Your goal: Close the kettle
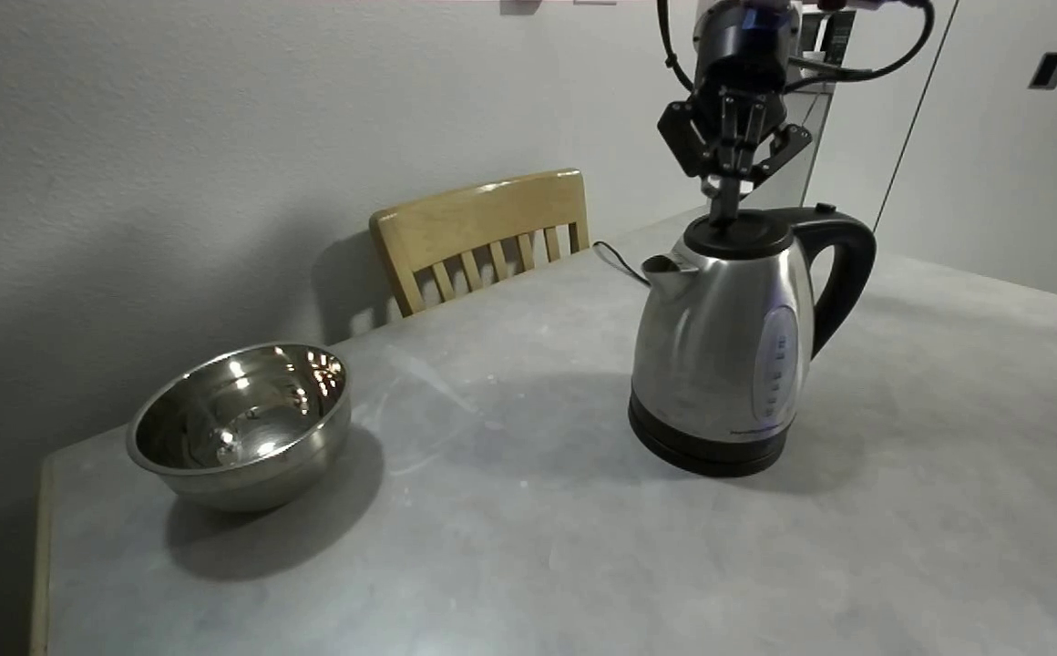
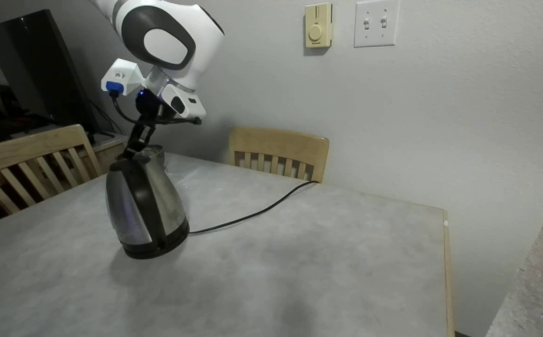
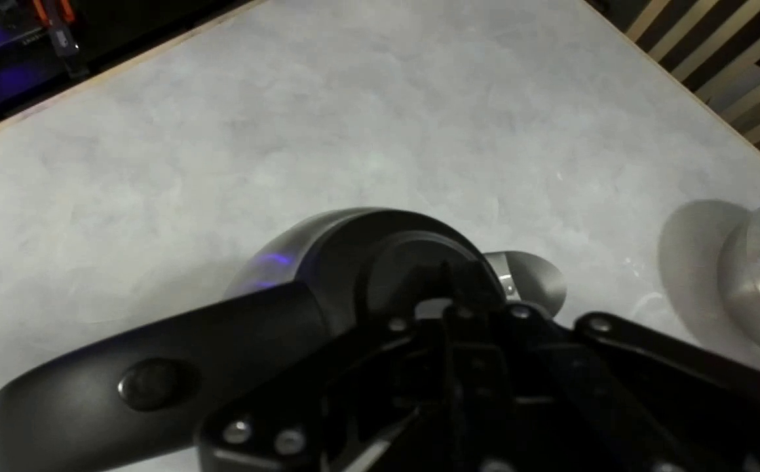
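Note:
The brushed steel kettle [image 1: 702, 355] stands upright on the table, and it also shows in an exterior view [image 2: 171, 201] from its handle side. Its black lid [image 1: 740, 235] lies flat and level on the top; it also fills the middle of the wrist view [image 3: 406, 262]. The black handle [image 3: 177, 367] points to the lower left there, and the spout [image 3: 534, 278] to the right. My gripper [image 1: 724, 211] points down with its fingers together and nothing seen between them. Its fingertips [image 3: 464, 278] rest on or just over the lid; exact contact is hard to tell.
A round steel bowl [image 1: 255, 483] stands on the grey table [image 1: 510, 556], on the kettle's spout side. A black cord [image 2: 253, 216] runs from the kettle's base to the table edge. Wooden chairs [image 2: 276, 145] [image 2: 37, 150] stand at the table's edges, one near the wall.

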Motion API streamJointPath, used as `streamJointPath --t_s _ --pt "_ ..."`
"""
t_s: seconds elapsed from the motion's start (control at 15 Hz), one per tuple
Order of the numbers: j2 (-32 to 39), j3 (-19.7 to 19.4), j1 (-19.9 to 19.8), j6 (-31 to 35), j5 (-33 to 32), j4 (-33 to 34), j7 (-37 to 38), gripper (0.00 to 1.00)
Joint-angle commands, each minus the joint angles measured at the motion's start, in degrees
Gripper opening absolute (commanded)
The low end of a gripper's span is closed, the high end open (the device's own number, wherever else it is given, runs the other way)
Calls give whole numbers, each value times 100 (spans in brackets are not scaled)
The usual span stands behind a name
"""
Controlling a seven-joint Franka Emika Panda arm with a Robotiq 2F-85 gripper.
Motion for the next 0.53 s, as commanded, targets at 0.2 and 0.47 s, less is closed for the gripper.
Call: streamJointPath --t_s 0.2,0.47 --pt "101 -145 506 122 -856 306 1346 0" --pt "-5 -186 848 355 -1604 288 2495 0"
